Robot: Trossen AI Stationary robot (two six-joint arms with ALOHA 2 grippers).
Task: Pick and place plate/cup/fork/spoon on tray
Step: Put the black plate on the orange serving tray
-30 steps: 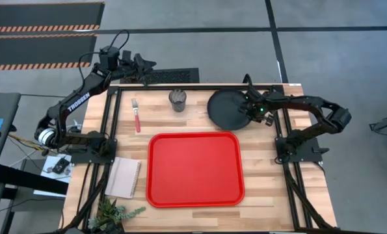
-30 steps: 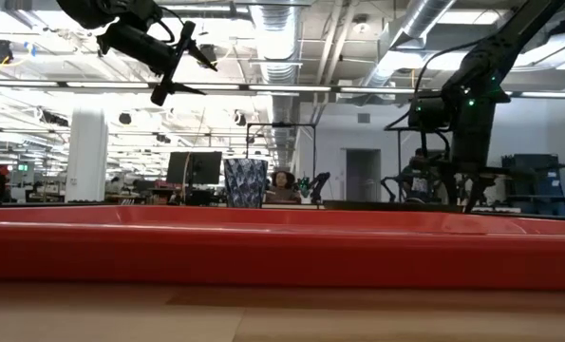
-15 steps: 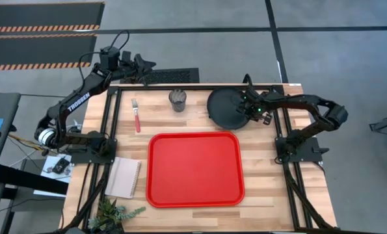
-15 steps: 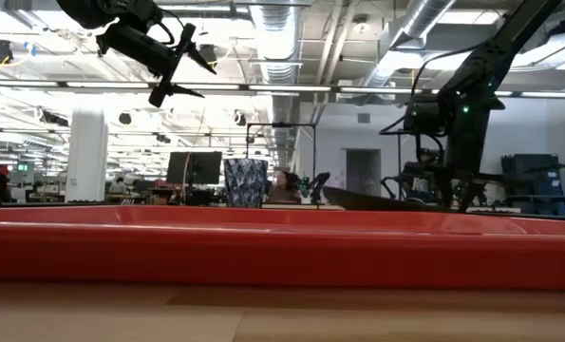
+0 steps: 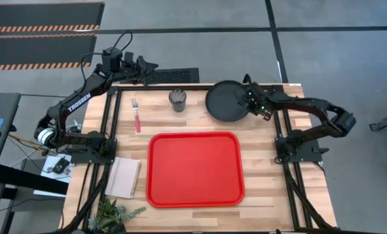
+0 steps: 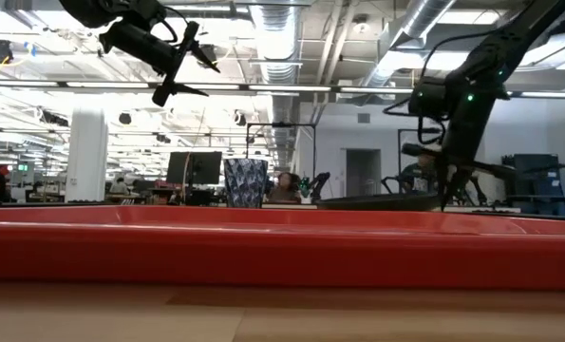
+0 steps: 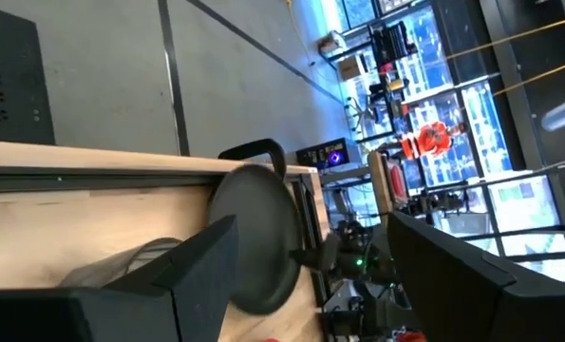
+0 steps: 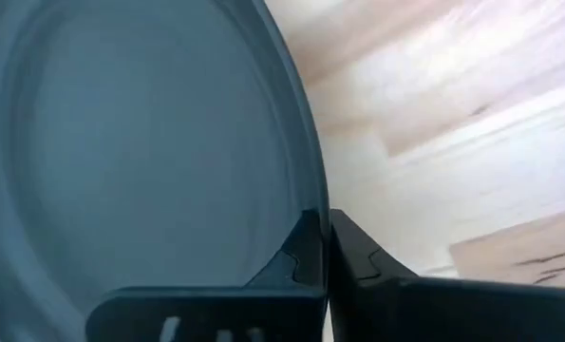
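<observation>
Black and matte, the plate point(image 5: 227, 101) sits at the far right of the wooden table point(image 5: 265, 156), beyond the far edge of the red tray point(image 5: 194, 169) and apart from it. The right gripper point(image 5: 250, 99) is clamped on the plate's right-hand rim: in the right wrist view the two dark fingers point(image 8: 301, 256) meet across the rim edge, one on the upper face and one beneath, with bare wood showing past the plate point(image 8: 130, 142). In the low view the plate point(image 6: 382, 201) appears level, a thin dark disc just above the tray's rim line — whether it touches the table cannot be told. The left gripper point(image 5: 149, 65) hangs high over the far left corner of the table, its jaws spread and empty, well apart from everything; its wrist view shows the plate point(image 7: 258, 233) farther off between its fingers. The cup point(image 5: 177, 99) stands upright just left of the plate, not touching it. The fork point(image 5: 136, 116) lies flat further left on the wood — red handle toward the near side.
</observation>
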